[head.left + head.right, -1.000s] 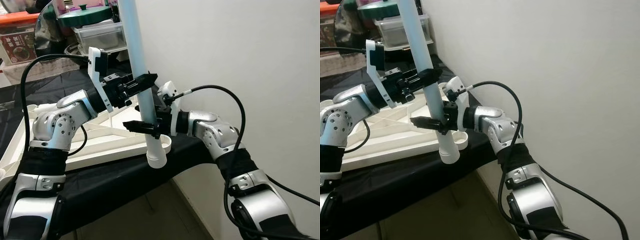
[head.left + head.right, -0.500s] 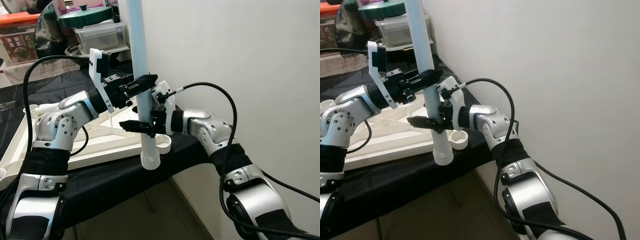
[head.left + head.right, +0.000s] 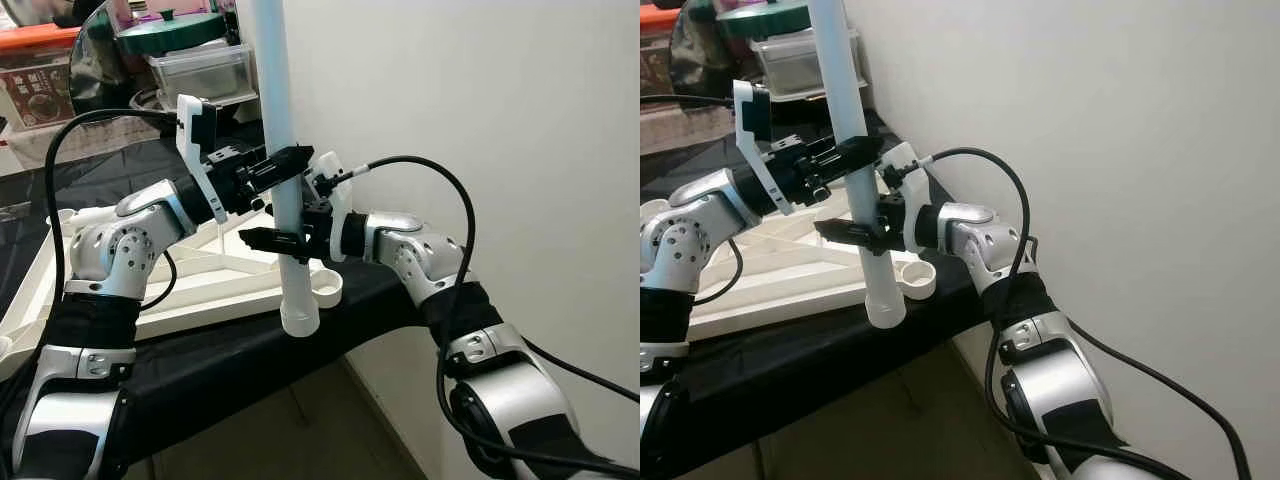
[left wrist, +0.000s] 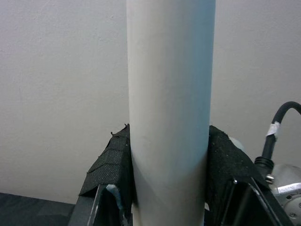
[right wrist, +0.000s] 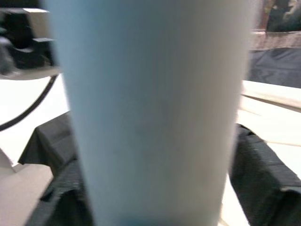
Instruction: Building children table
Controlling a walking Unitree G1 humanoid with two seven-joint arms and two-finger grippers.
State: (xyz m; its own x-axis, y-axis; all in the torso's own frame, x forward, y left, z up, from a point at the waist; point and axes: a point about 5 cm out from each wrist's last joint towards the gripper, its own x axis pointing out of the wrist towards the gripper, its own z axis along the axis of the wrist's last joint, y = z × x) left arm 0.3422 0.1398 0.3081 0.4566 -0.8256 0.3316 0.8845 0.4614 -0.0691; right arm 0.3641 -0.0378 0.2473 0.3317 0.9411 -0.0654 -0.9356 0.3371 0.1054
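- A long pale blue-white table leg (image 3: 283, 170), a smooth tube, is held nearly upright in front of the robot by both grippers.
- The left gripper (image 3: 283, 165) is closed on the leg higher up; in the left wrist view its padded fingers (image 4: 109, 162) are pressed against both sides of the tube.
- The right gripper (image 3: 283, 240) is closed on the same leg just below, its black fingers clamped around the tube from the other side.
- The leg's lower end (image 3: 299, 320) hangs in front of the table edge, just beside a round white socket (image 3: 324, 287) at the corner of the upturned white tabletop (image 3: 180, 285).
- The leg is judged not yet seated: its end is beside and slightly lower than the socket, not in it.
- Lifting, aligning over the socket and pressing or screwing in appear to remain; whether other legs are fitted cannot be told.
- The tabletop, with raised ribs on its underside, is laid on a surface covered with black cloth (image 3: 240, 350).
- A plain white wall (image 3: 480, 120) is close on the right.
- Behind, a clear plastic bin (image 3: 200, 72) with a green lid (image 3: 165, 28) on it and a red box (image 3: 35, 75) are seen.
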